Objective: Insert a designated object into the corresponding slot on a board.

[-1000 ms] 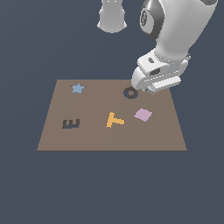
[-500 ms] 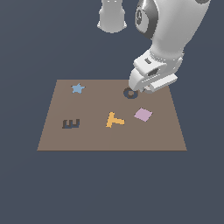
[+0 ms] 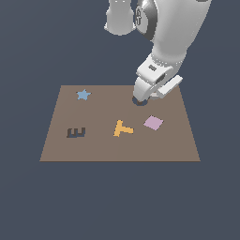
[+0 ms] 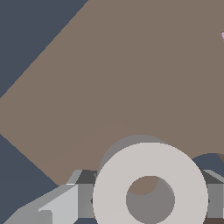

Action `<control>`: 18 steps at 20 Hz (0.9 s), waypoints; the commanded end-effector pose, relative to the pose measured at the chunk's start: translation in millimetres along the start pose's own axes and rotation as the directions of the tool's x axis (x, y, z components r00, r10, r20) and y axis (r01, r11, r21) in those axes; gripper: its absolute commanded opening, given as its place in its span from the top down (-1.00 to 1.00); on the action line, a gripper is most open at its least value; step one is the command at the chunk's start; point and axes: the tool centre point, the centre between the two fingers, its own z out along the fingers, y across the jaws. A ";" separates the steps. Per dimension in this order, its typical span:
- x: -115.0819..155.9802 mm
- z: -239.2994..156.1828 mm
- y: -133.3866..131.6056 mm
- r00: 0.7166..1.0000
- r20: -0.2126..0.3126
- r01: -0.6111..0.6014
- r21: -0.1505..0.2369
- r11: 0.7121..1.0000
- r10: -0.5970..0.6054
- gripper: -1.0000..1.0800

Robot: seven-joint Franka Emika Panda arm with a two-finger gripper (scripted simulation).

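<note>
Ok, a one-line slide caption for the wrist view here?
Wrist view: grey ring between the tool's fingers, just above the brown board.

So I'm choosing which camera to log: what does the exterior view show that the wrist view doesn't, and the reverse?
Only the exterior view shows the blue star, orange T, dark E-shaped recess and the arm over the board. Only the wrist view clearly shows the grey ring, its hole and the hand's fingers flanking it; the exterior view hides most of these behind the hand. Both share the brown board and the pink square, a sliver in the wrist view.
</note>
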 end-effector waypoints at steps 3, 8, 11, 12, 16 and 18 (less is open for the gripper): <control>-7.8 -1.8 13.9 0.989 0.000 0.145 -0.001 0.989 -0.145 1.00; -13.0 -3.3 28.2 0.959 0.000 0.283 -0.001 0.959 -0.283 1.00; -14.7 -4.1 35.6 0.937 0.000 0.348 -0.001 0.937 -0.348 1.00; -15.1 -4.3 37.8 0.930 0.000 0.367 -0.001 0.930 -0.367 1.00; -15.9 -5.0 45.4 0.902 0.000 0.432 -0.001 0.902 -0.432 1.00; -16.0 -5.3 48.5 0.890 0.000 0.456 -0.001 0.890 -0.456 1.00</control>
